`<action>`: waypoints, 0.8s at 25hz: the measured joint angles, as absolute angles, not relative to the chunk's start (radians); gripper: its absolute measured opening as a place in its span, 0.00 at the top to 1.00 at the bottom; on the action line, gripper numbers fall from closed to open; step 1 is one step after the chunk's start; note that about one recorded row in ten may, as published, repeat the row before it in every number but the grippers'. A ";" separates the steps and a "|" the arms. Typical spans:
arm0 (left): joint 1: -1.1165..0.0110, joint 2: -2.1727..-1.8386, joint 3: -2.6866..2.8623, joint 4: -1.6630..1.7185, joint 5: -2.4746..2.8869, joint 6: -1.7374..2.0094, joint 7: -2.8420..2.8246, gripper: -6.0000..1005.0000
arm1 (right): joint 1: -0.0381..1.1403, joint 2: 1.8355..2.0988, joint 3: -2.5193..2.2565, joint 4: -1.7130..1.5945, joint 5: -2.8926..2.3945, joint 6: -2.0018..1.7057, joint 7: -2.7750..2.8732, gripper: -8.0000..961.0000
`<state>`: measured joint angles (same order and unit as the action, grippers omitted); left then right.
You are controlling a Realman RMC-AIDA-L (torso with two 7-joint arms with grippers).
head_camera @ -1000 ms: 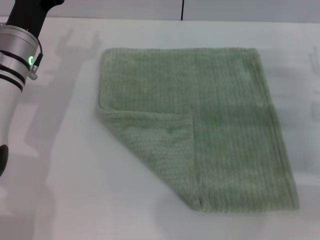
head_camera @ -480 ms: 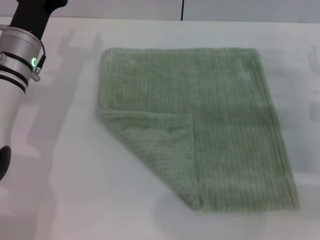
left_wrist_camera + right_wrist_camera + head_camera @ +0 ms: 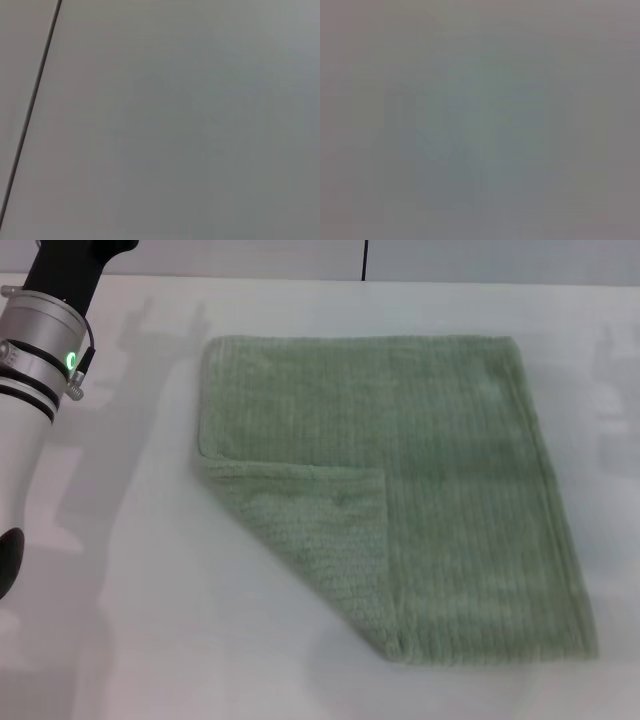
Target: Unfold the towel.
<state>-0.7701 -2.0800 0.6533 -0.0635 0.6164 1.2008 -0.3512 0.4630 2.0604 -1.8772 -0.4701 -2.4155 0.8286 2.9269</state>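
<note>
Towel (image 3: 420, 500): sage-green ribbed cloth, lying flat on the white table (image 3: 150, 620); its near-left corner is folded over onto the cloth as a triangular flap, the other corners spread out.
Left arm (image 3: 35, 370): white and black, raised to the left of the towel, well apart from it; gripper jaws open.
Right gripper: not visible; wrist views show only plain grey surface.

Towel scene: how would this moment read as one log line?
towel: flat on table, near-left corner folded over | left arm: at table's left, clear of towel | right arm: not in view | unfolding: not yet done
</note>
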 joint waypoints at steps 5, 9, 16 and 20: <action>-0.770 -2.080 0.653 -0.058 0.617 1.200 -0.348 0.23 | 0.434 2.041 -1.835 -0.648 -2.432 0.570 2.844 0.70; -0.770 -2.080 0.653 -0.055 0.617 1.200 -0.346 0.23 | 0.391 2.048 -1.748 -0.857 -2.432 0.283 2.707 0.82; -0.770 -2.080 0.655 -0.054 0.617 1.199 -0.346 0.23 | 0.382 2.060 -1.564 -1.113 -2.433 -0.243 2.652 0.97; -0.770 -2.080 0.654 -0.052 0.616 1.201 -0.346 0.23 | 0.422 2.064 -1.447 -1.182 -2.433 -0.551 2.656 0.99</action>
<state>-0.7700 -2.0801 0.6535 -0.0525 0.6159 1.2009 -0.3461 0.4216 2.0643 -1.4475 -1.1825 -2.4326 -0.5510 2.6562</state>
